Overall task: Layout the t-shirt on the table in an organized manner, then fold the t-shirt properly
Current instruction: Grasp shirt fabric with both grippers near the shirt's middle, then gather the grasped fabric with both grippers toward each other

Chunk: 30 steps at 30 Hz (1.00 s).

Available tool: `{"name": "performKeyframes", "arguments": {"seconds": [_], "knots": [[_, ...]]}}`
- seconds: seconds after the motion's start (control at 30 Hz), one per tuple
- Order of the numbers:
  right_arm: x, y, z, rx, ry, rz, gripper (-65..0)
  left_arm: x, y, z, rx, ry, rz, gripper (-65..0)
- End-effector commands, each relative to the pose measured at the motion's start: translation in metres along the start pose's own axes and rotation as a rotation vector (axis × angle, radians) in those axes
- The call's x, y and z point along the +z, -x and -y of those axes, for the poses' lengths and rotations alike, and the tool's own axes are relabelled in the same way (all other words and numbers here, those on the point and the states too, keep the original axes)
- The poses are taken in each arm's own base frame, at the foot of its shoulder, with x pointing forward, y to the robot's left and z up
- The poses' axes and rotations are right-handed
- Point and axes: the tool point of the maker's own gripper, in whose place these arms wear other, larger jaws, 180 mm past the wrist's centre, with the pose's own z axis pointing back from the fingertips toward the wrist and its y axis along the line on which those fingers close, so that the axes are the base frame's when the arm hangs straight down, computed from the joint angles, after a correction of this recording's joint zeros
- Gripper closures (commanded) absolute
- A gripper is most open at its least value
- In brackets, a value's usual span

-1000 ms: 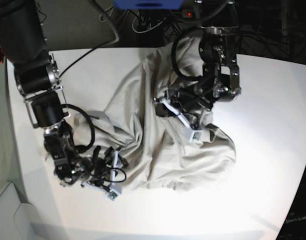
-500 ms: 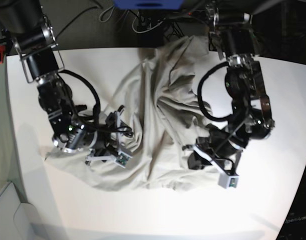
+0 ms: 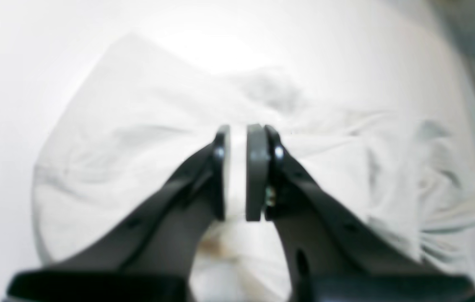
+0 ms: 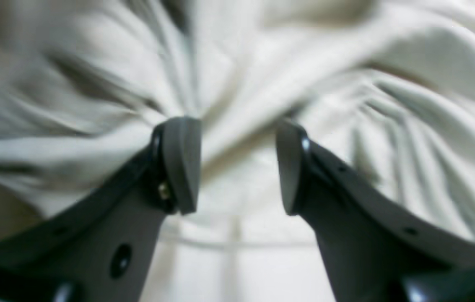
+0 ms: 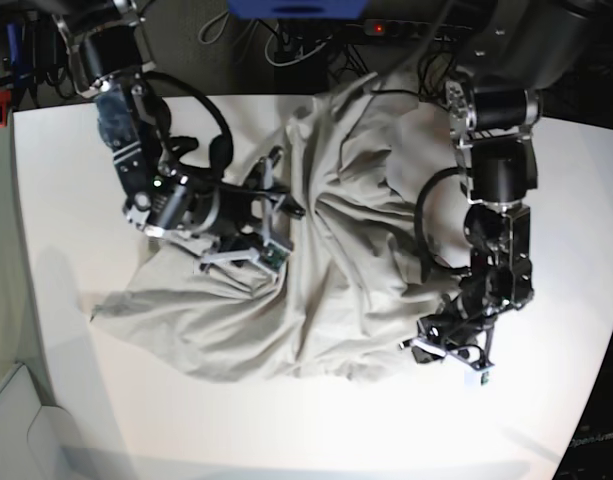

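Nearest the base camera, at about five o'clock on the large smooth matte white table (image 5: 546,200), the left gripper (image 5: 448,352) sits low at the near right edge of the plain light grey-beige cloth t-shirt (image 5: 316,290). In its wrist view the dark jaws are almost together, with only a narrow pale strip between the pads (image 3: 256,167). That strip looks like the pale background showing through an empty gap, though the blur makes this a judgement rather than a certainty.

Farther back, at about ten o'clock, the right gripper (image 5: 254,222) is moving above the rumpled middle-left of the shirt. Its jaws stand well apart, in the air above the cloth with nothing between them.

The shirt lies crumpled across the table's centre, creased diagonally, with its far end trailing off the back edge near twelve o'clock. No sleeve or neckline can be clearly made out.

The step in hand is laying out, not folding. The next move likely calls for both grippers to come down and take hold of the cloth. Both arms would then draw outward to flatten the creases and bring the overhanging part onto the table.

No containers are in view.
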Motion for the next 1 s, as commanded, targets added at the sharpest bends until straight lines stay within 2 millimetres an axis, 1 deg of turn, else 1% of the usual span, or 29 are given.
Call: {"name": "performKeyframes", "arguments": {"seconds": [0.0, 0.07, 0.13, 0.2, 0.23, 0.3, 0.33, 0.37, 0.47, 0.53, 0.63, 0.7, 0.77, 0.83, 0.9, 0.97], "knots": [[0.002, -0.017, 0.002, -0.005, 0.012, 0.057, -29.9, -0.003, -0.024, 0.005, -0.003, 0.012, 0.054, -7.0], [-0.004, -0.021, -0.007, -0.03, -0.011, 0.07, -29.9, -0.011, -0.009, 0.004, 0.016, 0.006, 0.006, -7.0], [-0.011, -0.022, -0.016, -0.056, -0.036, 0.073, -29.9, -0.014, 0.0, 0.002, 0.036, 0.005, -0.022, -7.0], [-0.019, -0.016, -0.025, -0.087, -0.062, 0.059, -29.9, -0.014, 0.009, -0.001, 0.042, 0.0, -0.04, -7.0], [-0.025, -0.008, -0.027, -0.106, -0.075, 0.039, -29.9, -0.013, 0.021, -0.003, 0.048, -0.005, -0.066, -7.0], [-0.035, 0.008, -0.029, -0.14, -0.096, -0.007, -29.9, -0.012, 0.037, -0.007, 0.054, -0.011, -0.1, -6.9], [-0.038, 0.012, -0.028, -0.148, -0.099, -0.011, -29.9, -0.01, 0.046, -0.01, 0.056, -0.017, -0.112, -6.9], [-0.04, 0.015, -0.027, -0.156, -0.1, -0.012, -29.9, -0.008, 0.054, -0.013, 0.061, -0.021, -0.125, -6.8], [-0.043, 0.034, -0.018, -0.177, -0.092, -0.029, -29.9, -0.004, 0.078, -0.022, 0.069, -0.039, -0.162, -6.8], [-0.046, 0.044, -0.014, -0.195, -0.091, -0.039, -29.9, -0.001, 0.089, -0.028, 0.078, -0.049, -0.177, -6.8], [-0.046, 0.06, 0.002, -0.202, -0.071, -0.069, -29.9, 0.003, 0.106, -0.031, 0.084, -0.055, -0.205, -6.7], [-0.049, 0.065, 0.019, -0.21, -0.052, -0.077, -29.9, 0.007, 0.123, -0.034, 0.094, -0.062, -0.232, -6.7], [-0.049, 0.069, 0.037, -0.216, -0.029, -0.085, -29.9, 0.009, 0.153, -0.021, 0.118, -0.044, -0.285, -6.7], [-0.047, 0.077, 0.056, -0.227, -0.003, -0.101, -29.9, 0.013, 0.176, -0.008, 0.135, -0.025, -0.338, -6.7], [-0.048, 0.078, 0.077, -0.24, 0.023, -0.095, -29.9, 0.017, 0.189, 0.004, 0.142, -0.003, -0.359, -6.7], [-0.045, 0.078, 0.1, -0.25, 0.056, -0.088, -30.1, 0.02, 0.197, 0.027, 0.141, 0.035, -0.372, -6.6]]}}
